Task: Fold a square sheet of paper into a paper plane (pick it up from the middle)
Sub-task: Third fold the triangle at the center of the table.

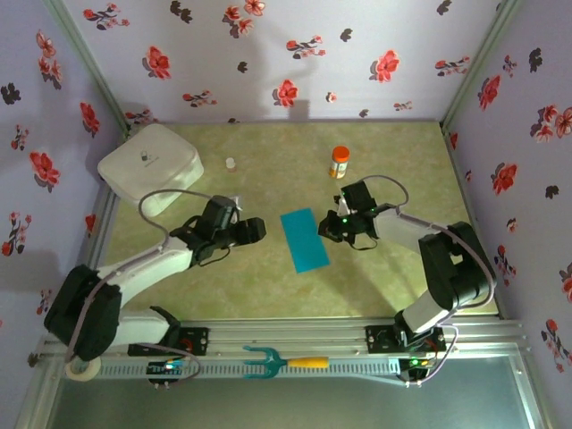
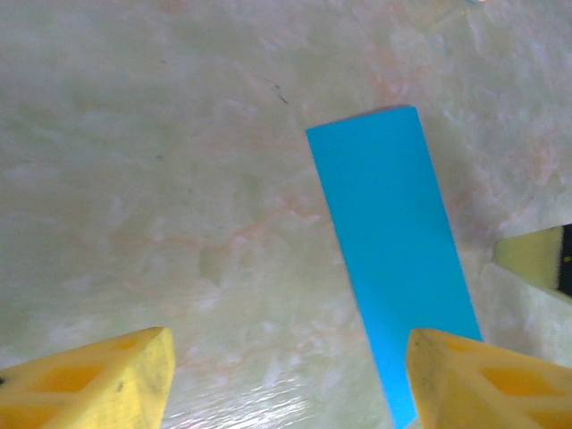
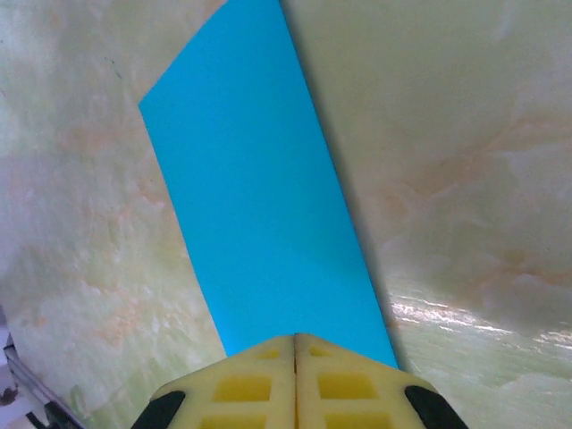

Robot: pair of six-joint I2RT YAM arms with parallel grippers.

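Note:
The teal-blue sheet of paper (image 1: 304, 239) lies flat on the table as a narrow rectangle, about half as wide as it is long. It also shows in the left wrist view (image 2: 393, 241) and the right wrist view (image 3: 259, 197). My left gripper (image 1: 255, 230) hovers just left of the paper, open, with table and part of the paper showing between its yellow fingers (image 2: 286, 375). My right gripper (image 1: 332, 228) is shut, its fingertips (image 3: 295, 344) pressed together at the paper's right long edge. Whether paper is pinched between them I cannot tell.
A white rounded box (image 1: 150, 165) sits at the back left. A small vial (image 1: 231, 164) and an orange bottle (image 1: 340, 163) stand behind the paper. A teal pronged tool with a yellow handle (image 1: 277, 362) lies on the front rail.

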